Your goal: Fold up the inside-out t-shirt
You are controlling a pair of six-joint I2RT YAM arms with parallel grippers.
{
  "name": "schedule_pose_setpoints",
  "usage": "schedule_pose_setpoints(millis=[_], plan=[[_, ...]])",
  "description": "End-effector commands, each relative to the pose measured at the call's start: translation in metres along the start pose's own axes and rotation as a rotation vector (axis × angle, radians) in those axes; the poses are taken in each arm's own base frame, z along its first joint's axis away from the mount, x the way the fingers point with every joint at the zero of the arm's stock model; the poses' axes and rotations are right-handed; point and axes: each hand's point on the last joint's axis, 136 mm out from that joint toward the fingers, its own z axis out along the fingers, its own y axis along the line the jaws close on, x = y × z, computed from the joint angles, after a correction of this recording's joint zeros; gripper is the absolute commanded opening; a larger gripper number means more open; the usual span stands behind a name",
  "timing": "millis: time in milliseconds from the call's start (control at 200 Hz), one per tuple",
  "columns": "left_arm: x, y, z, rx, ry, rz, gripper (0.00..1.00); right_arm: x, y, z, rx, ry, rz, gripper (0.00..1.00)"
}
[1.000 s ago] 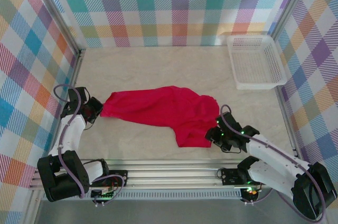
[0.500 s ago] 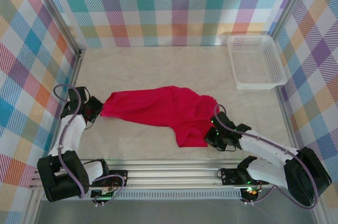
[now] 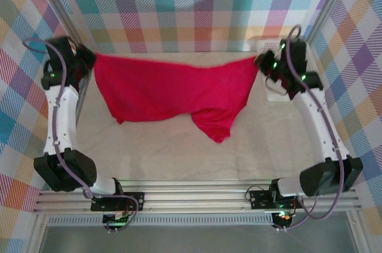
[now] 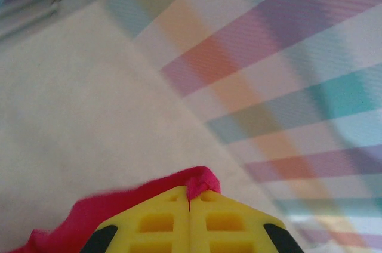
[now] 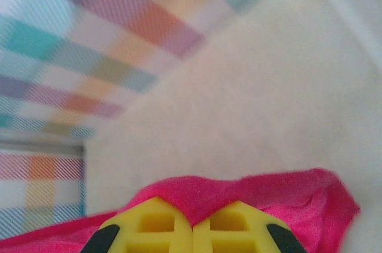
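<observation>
Red cloth, soft and light, no stiffness; it sags wherever unsupported, so it wants holding at two well-separated points on its edge. Left gripper: yellow jaws pressed together, a small fold of the inside-out t-shirt pinched at the tips. Right gripper: the same, jaws closed on a bunched edge, fabric spilling over the tips and off to its right. Between the two grippers the shirt hangs as a spread sheet, top edge nearly taut, lower part drooping toward the table; contact with it cannot be told. Beyond both grippers, checked wall.
</observation>
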Motion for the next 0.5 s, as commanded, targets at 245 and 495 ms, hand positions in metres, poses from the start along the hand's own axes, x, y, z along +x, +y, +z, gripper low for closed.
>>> schedule_pose_setpoints(millis=[245, 495], plan=[[-0.072, -0.098, -0.085, 0.253, -0.131, 0.045, 0.00, -0.084, 0.095, -0.106, -0.211, -0.205, -0.166, 0.00], [-0.088, -0.116, -0.205, 0.337, -0.333, 0.130, 0.00, -0.073, 0.125, -0.206, -0.324, -0.335, -0.296, 0.00]])
